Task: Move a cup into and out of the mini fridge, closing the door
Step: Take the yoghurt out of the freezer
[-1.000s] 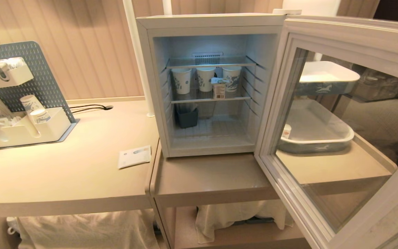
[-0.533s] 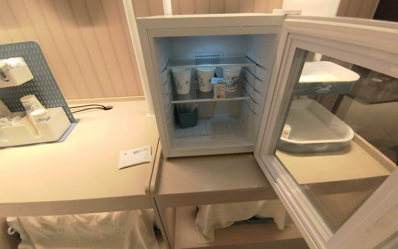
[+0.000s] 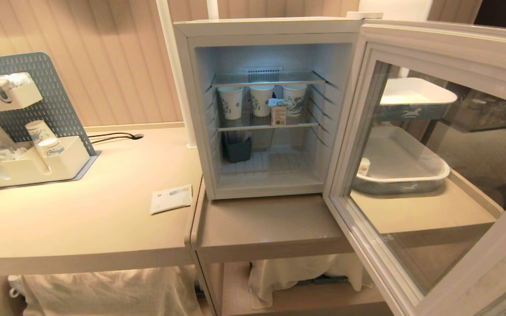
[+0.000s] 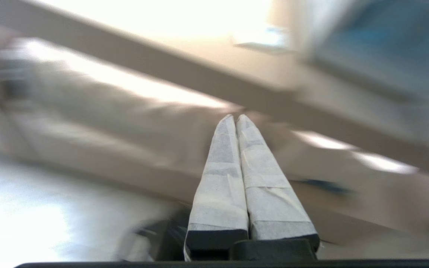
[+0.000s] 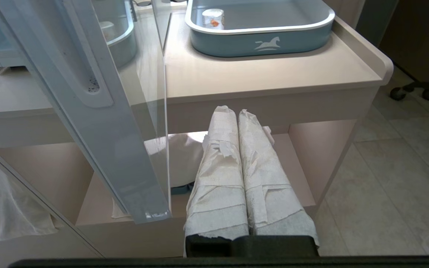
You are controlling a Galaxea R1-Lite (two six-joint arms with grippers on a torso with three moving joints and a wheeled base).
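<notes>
While both arms sit low in front of the furniture and out of the head view, neither holds anything: the left gripper (image 4: 235,117), its paper-wrapped fingers pressed together and empty, shows against a blurred beige surface, and the right gripper (image 5: 233,109), clenched and empty as well, rests below the edge of the beige tabletop (image 5: 274,74), just beside the lower corner of the open door. That pale grey-framed door with its large glass window (image 3: 433,166) stands swung wide toward the robot's right, so the closing step is not done. Farther back, the white boxy mini fridge (image 3: 270,28) shows its lit white interior, and on its middle glass shelf the small squat white cup with the blue top and barcode label stands in front of three tall white paper cups with a blue pattern (image 3: 261,100). A plainer small white cup with an orange mark (image 5: 213,17) sits in the blue-grey tray with a horse emblem (image 5: 259,41) beyond the door. Judging by this, the cup is inside the fridge; what seems left is closing the door, and possibly taking the cup out again.
</notes>
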